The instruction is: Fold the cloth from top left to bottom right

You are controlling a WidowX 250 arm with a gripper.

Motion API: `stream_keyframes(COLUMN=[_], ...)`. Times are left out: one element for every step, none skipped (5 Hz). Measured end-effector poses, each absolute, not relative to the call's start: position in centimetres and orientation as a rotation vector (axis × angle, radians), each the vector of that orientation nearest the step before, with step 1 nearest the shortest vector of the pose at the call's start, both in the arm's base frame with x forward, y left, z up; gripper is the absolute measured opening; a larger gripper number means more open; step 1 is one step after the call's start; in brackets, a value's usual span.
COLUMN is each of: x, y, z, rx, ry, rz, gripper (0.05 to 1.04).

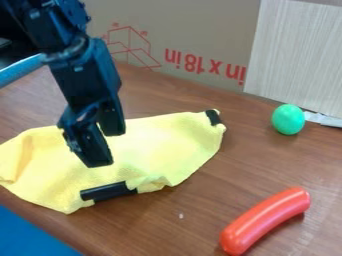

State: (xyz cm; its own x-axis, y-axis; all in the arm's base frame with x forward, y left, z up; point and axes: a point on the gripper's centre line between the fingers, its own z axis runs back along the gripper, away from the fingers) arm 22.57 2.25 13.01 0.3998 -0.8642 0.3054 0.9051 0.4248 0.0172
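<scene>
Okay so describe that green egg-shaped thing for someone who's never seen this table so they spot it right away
On the brown wooden table, look to the back right, where a pale panel with fine streaks stands. Just in front of it sits a smooth green egg shape. It is small and rounded, unlike the long, curved red sausage shape and the flat yellow cloth.
</scene>
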Motion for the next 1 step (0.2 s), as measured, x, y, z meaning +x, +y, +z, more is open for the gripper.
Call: stream_keyframes(x=[23.31], y=[4.29], z=[15.47], rx=[-0.122], ry=[-0.326], rz=[-1.038], gripper=[0.999])
